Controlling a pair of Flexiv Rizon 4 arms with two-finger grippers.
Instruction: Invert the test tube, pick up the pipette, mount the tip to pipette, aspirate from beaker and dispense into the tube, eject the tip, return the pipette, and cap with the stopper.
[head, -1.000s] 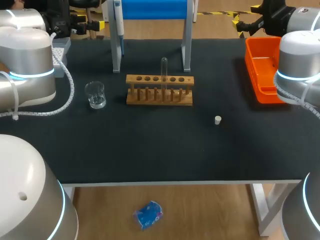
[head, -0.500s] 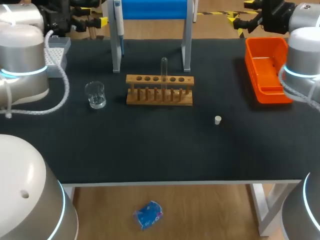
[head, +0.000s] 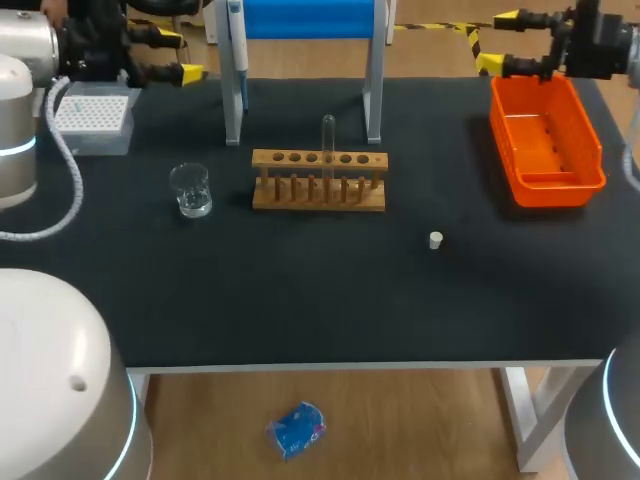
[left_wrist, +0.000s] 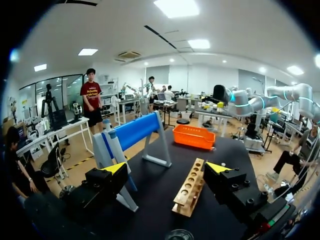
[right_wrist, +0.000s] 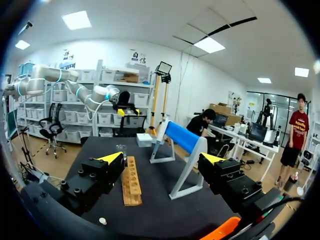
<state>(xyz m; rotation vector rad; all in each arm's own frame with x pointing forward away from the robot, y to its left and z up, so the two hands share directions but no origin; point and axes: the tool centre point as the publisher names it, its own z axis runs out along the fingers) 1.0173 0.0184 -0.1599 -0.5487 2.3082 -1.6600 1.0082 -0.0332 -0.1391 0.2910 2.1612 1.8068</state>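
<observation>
The head camera looks steeply down from above and behind onto the whole desk (head: 300, 300). The left wrist camera, raised at the far left corner, faces across past the left claw (left_wrist: 167, 167) toward the orange bin (left_wrist: 194, 136); the right wrist camera faces back past the right claw (right_wrist: 162, 158). All three share the wooden rack (head: 318, 180) and blue-topped stand (head: 305, 18).

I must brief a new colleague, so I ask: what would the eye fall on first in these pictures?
First, the wooden rack in the middle of the dark table, with one glass test tube rising from it. Next, the orange bin at the far right corner, by the open right gripper. A white stopper lies alone in front of the rack, to its right.
</observation>
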